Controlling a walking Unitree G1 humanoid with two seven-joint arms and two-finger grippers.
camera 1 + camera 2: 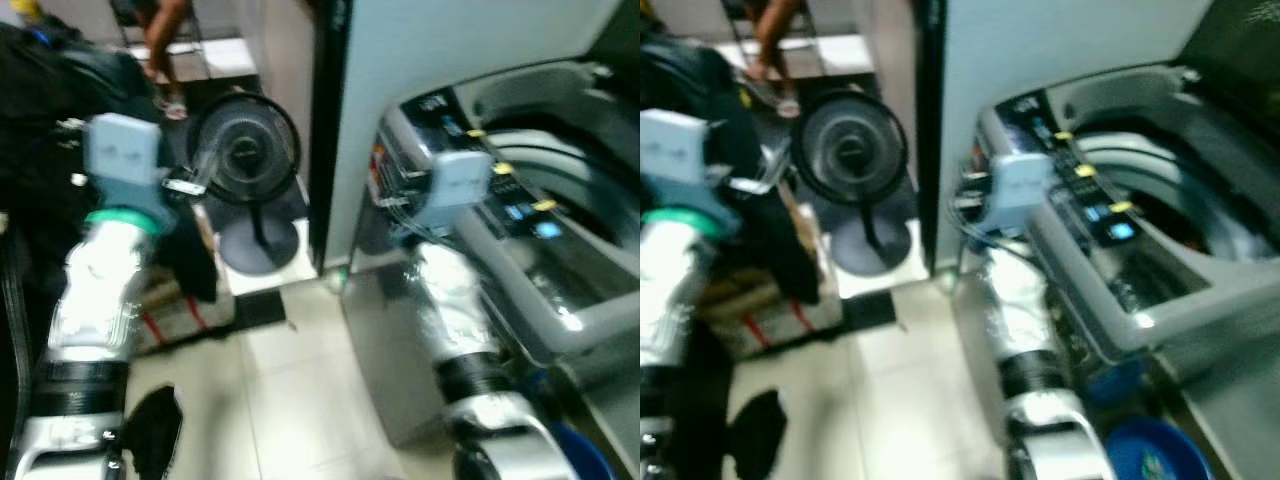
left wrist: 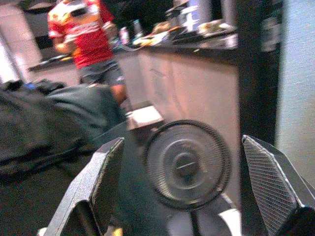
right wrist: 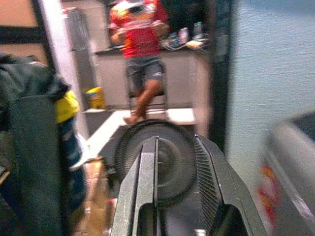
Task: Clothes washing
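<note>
Washing machine: we see the top-loader (image 1: 540, 200) at our right with its lid up and drum exposed, which we judge leaves it ready for loading.
Clothes: a dark heap (image 2: 44, 123) sits at our left, well apart from the machine; one dark piece (image 1: 155, 425) lies on the floor tiles by our left arm.
Left claw: our left claw (image 2: 184, 187) is raised toward the heap side with its fingers spread wide and nothing between them, we judge readied for a grab.
Right claw: our right claw (image 3: 177, 196) is held up beside the machine's control panel, fingers nearly together and holding nothing.
Fan: a standing fan (image 1: 243, 150) sits on the floor between heap and machine, straight ahead of both claws.
Person: someone in a red shirt (image 3: 140, 34) sits far back by a counter (image 2: 197, 39), away from our work.
</note>
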